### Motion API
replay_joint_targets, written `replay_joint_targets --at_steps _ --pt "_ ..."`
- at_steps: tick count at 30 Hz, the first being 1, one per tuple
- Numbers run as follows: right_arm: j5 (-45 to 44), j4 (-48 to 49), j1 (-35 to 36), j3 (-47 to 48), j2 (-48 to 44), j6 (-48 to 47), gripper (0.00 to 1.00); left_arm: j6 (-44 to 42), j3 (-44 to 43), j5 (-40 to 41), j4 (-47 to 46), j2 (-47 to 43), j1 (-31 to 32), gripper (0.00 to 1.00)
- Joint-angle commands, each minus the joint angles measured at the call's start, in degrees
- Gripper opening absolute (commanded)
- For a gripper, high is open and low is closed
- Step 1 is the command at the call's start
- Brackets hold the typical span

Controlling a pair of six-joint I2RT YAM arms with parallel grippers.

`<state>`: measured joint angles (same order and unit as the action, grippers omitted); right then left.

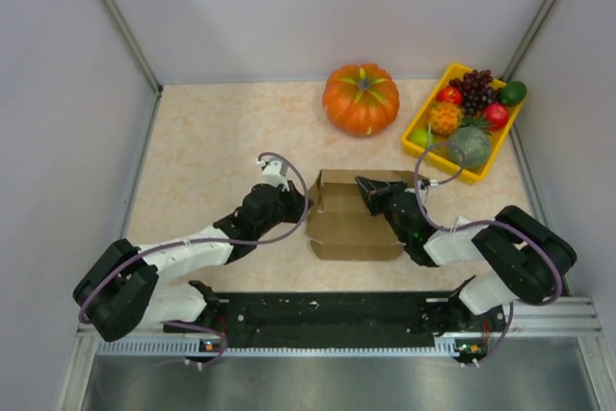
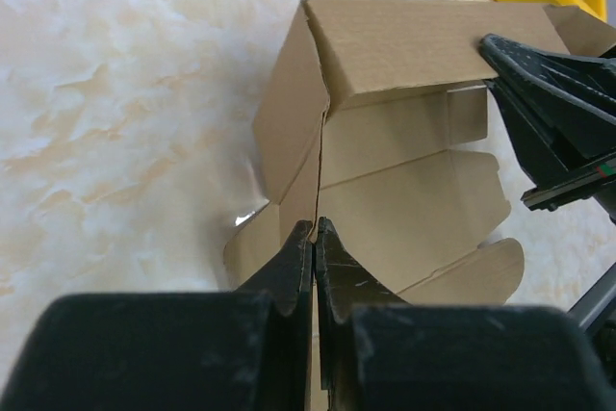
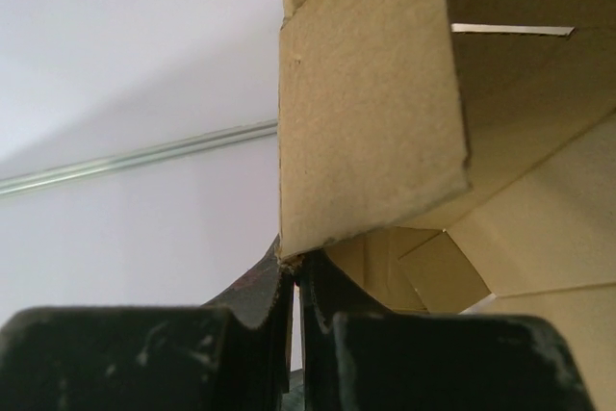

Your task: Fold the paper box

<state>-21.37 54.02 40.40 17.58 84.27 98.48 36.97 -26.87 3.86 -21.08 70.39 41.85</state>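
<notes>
Lying mid-table (image 1: 207, 146), brown box (image 1: 351, 226), half-folded, walls up. Sits between grippers: pinched at left wall by closed left gripper (image 1: 302, 207), at far flap by closed right gripper (image 1: 365, 183).

The paper box (image 1: 356, 220) is sitting on the table (image 1: 212, 151) between the two pairs of jaws. Its left wall is running in between the closed jaws of the left gripper (image 1: 304, 207), and a flap on its far side is sitting pinched between the jaws of the right gripper (image 1: 364, 183). Beyond both pairs of jaws the pumpkin (image 1: 361, 99) is standing well apart from the box, and the fruit tray (image 1: 420, 132) is lying to its right, beyond and right of the right jaws, with fruit (image 1: 474, 91) lying in it.
</notes>
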Motion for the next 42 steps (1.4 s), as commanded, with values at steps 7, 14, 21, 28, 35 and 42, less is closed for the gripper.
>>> replay_joint_targets --at_steps 7,14,21,28,35,42 --pt "1.32 6.18 0.64 -4.57 -1.74 -6.62 0.0 0.38 1.12 4.93 -9.76 5.98 5.26 0.0" --pt "3.17 16.55 0.64 -9.67 2.12 -9.62 0.0 0.21 3.14 5.46 -14.24 8.36 6.93 0.06" --pt "4.05 22.53 0.64 -10.64 5.2 -9.88 0.0 -2.41 6.13 4.5 -18.19 6.96 7.99 0.36" --pt "4.66 21.48 0.03 -11.43 3.98 -9.88 0.0 -7.17 6.83 0.54 -8.74 -3.66 7.9 0.5" --pt "5.28 22.09 -0.5 -11.26 4.67 -9.62 0.0 -4.81 5.18 13.7 12.16 -21.16 6.24 0.43" --pt "5.37 22.36 -0.5 -11.08 5.11 -8.74 0.0 -15.32 -12.57 16.89 28.27 -2.15 1.4 0.28"
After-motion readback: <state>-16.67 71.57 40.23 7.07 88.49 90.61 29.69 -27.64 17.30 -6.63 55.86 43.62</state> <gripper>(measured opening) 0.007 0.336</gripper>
